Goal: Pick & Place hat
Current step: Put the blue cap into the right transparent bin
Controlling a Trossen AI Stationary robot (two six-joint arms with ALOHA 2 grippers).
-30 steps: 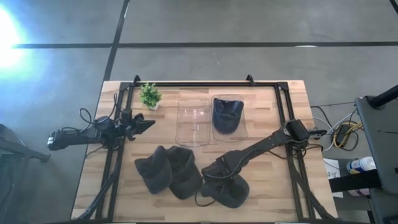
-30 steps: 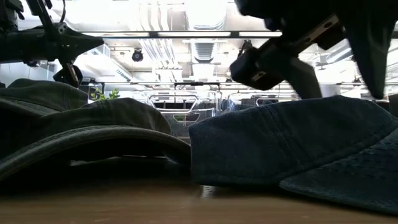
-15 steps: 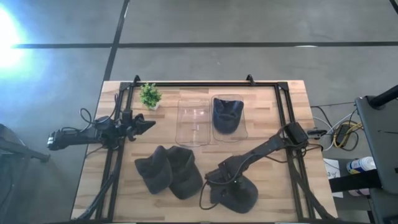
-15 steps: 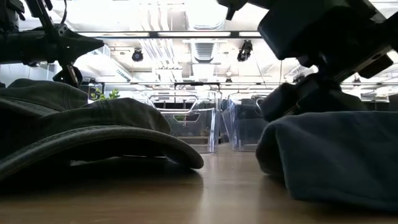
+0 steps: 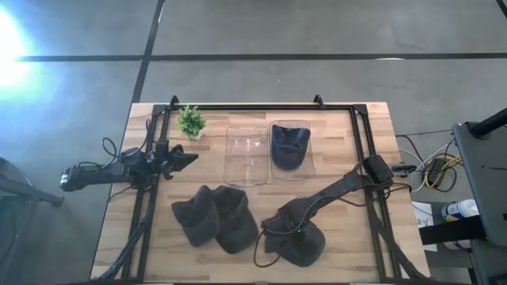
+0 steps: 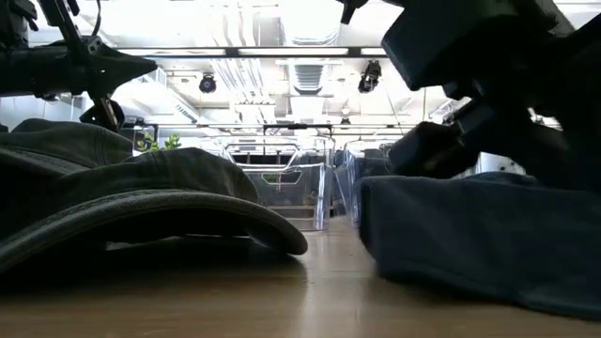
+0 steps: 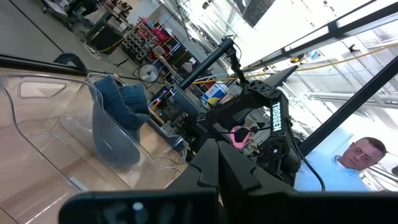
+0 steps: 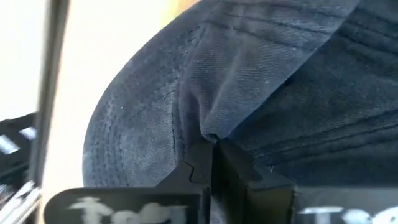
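A dark blue hat (image 5: 299,244) lies near the table's near edge, right of centre, with my right gripper (image 5: 277,231) shut on its cloth. In the low view the hat (image 6: 470,235) rests on the wood under the gripper. A dark grey hat (image 5: 200,218) and another (image 5: 236,218) lie side by side to its left. A clear bin (image 5: 291,150) at the far middle holds another blue hat (image 5: 288,146). My left gripper (image 5: 192,156) hovers shut over the table's left part, holding nothing. My right gripper pinches a raised fold of the hat's crown cloth (image 8: 214,127) between its two fingers (image 8: 199,165), beside the stitched brim (image 8: 115,140). It comes slanting down from the table's right. The cloth bunches at the fingers, and the hat's underside stays on the table.
A second clear bin (image 5: 245,155) stands beside the filled one. A small green plant (image 5: 191,121) sits at the far left. A black frame (image 5: 358,134) runs along the table's far, left and right sides. A person (image 7: 357,158) shows beyond the table.
My right gripper has come down onto the blue hat and shut on a fold of its crown. The hat has drawn together into a tighter heap and shifted a little toward the table's right, still on the wood.
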